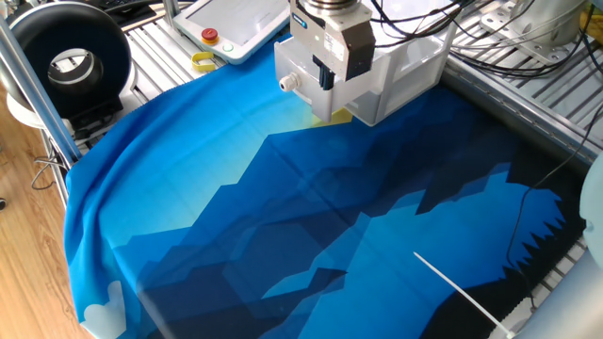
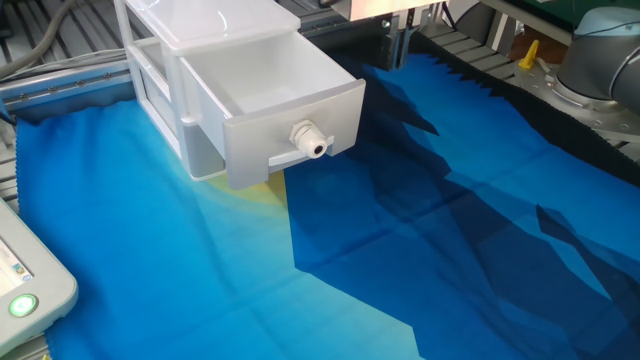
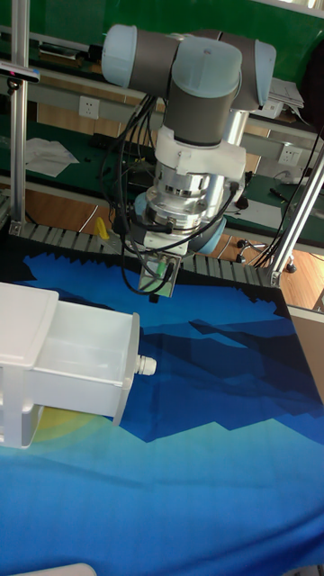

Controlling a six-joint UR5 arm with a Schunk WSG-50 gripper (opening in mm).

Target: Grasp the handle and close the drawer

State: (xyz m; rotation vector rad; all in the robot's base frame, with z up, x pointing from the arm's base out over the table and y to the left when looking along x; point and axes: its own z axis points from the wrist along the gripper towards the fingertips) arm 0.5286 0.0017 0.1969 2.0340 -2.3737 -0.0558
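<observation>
Up above the counter (image 2: 480,250), the fingers (image 3: 164,281) hang in the air holding nothing; they stand close together with only a narrow gap, as the tall view shows best. They point down and touch neither the drawer nor the cloth. In the tall view they sit above and a little to the right of the handle (image 3: 146,364), well clear of it. From one fixed camera the grey gripper body (image 1: 330,42) overlaps the drawer front; from the other only its lower tip (image 2: 400,40) shows at the top edge, behind the drawer unit.

The handle is a small white round knob (image 2: 312,141) in the middle of the drawer front. The drawer (image 2: 270,100) is pulled well out of its white plastic cabinet (image 2: 160,60), and its inside shows bare white. The cabinet stands near the far left corner of the counter in that view, on a blue cloth (image 2: 420,260) with a yellow patch (image 2: 255,192) just under the drawer front.

A white tablet-like pendant (image 1: 231,24) with a red button lies to one side of the cabinet, at the counter's edge.
</observation>
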